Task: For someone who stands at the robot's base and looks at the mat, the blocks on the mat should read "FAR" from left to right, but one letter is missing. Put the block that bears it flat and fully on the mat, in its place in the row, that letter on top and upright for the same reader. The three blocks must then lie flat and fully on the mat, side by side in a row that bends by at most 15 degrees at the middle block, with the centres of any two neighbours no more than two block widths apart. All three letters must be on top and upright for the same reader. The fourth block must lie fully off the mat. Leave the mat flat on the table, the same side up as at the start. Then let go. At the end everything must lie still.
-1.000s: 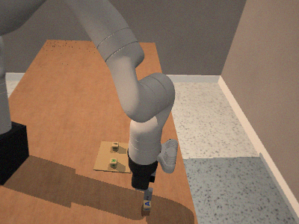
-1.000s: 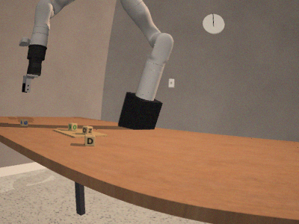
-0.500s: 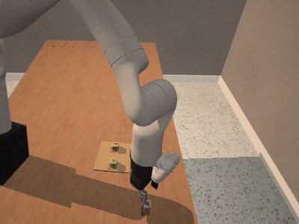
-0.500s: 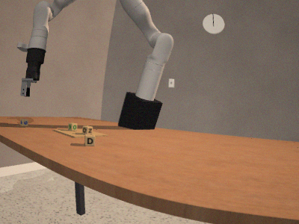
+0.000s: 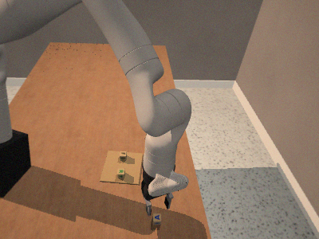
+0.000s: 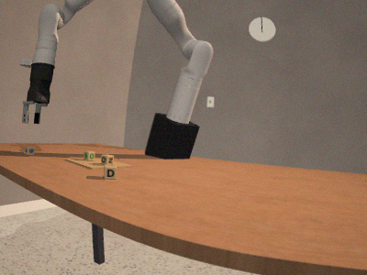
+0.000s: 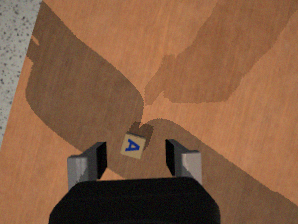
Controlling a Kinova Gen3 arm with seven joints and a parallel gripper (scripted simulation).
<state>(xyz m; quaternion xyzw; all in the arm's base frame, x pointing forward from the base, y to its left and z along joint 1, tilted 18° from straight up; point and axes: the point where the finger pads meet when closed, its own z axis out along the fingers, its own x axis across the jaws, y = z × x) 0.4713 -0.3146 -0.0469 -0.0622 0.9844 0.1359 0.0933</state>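
Exterior view: brown wooden table (image 5: pixel 80 119) (image 6: pixel 229 202) (image 7: pixel 260 135), speckled pale floor, grey wall, round white clock (image 6: pixel 261 29). Black-and-grey two-finger gripper (image 5: pixel 159 208) (image 6: pixel 31 120) (image 7: pixel 136 153), jaws apart, above tan cube lettered blue A (image 5: pixel 156 219) (image 6: pixel 29 150) (image 7: pixel 133 145), off mat.

Your pale grey, jointed robot arm (image 5: pixel 167 109) (image 6: pixel 48 27) is arching high from its black, box-shaped base (image 5: pixel 16 139) (image 6: pixel 172 137) and bending downward at the wrist. Your black-and-grey two-finger gripper (image 5: pixel 159 208) (image 6: pixel 31 120) (image 7: pixel 136 153) is hanging below in midair, its fingertips pointing down, its two fingers standing wide apart, holding nothing between them.
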